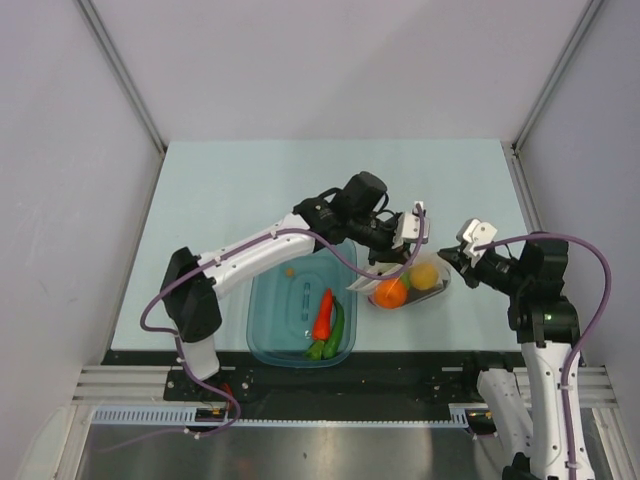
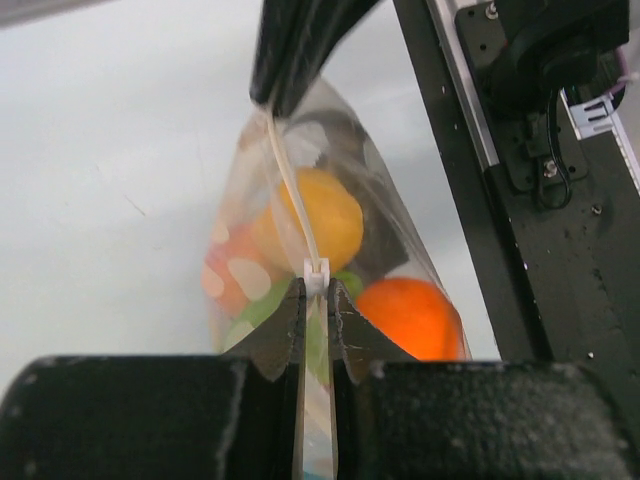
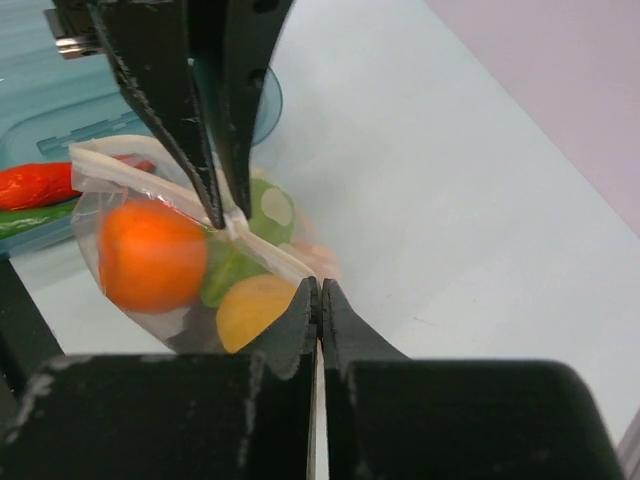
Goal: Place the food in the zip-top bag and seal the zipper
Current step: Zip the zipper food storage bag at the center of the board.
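Note:
The clear zip-top bag (image 1: pixel 410 285) hangs between my two grippers, just right of the tub. It holds an orange (image 1: pixel 391 292), a yellow lemon (image 1: pixel 425 275) and green and dark pieces (image 3: pixel 235 270). My left gripper (image 1: pixel 404 258) is shut on the pale zipper (image 2: pixel 290 180), with its jaws pinched at the strip (image 2: pixel 316 285). My right gripper (image 1: pixel 447 258) is shut on the zipper's right end (image 3: pixel 320 290). The strip runs taut between them. A red pepper (image 1: pixel 323 315) and a green pepper (image 1: pixel 335 335) lie in the teal tub.
The translucent teal tub (image 1: pixel 270 330) sits on the pale green table near the front edge, left of the bag. The left arm reaches over its far end. Grey walls close in the sides and back.

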You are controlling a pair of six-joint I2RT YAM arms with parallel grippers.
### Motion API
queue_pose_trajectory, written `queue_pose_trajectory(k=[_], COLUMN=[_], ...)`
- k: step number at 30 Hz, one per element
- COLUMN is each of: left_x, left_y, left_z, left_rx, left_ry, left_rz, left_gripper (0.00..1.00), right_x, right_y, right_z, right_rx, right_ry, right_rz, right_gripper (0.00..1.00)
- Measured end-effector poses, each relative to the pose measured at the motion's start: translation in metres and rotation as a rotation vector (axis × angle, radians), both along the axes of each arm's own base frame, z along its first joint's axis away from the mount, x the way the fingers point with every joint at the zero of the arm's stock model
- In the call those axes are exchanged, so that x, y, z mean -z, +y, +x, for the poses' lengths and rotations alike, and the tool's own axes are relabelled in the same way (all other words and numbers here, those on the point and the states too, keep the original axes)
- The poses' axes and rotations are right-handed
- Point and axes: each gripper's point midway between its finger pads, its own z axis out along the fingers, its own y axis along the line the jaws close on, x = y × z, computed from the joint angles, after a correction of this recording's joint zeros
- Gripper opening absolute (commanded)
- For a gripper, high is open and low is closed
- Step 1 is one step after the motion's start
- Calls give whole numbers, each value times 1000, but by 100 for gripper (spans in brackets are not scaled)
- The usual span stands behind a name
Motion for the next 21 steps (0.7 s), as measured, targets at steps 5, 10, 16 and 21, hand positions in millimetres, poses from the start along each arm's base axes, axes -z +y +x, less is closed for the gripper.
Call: queue_pose_trajectory(k=[5,10,16,21], left_x=[15,15,18,24], left_y=[17,41,78,96], left_z=[3,18,40,44], left_rx=[-27,-82,-156,-169], left_ry=[30,50,73,81], left_rz=[46,69,119,157], left_gripper=[4,5,4,4], right_x=[2,1,0,2], right_y=[-11,-20,-31,-37], right_z=[0,-2,3,5], right_rx=[71,123,184,217], right_ry=[-2,-18,-33,-36], right_rz=[6,14,12,10], right_gripper=[0,0,0,0])
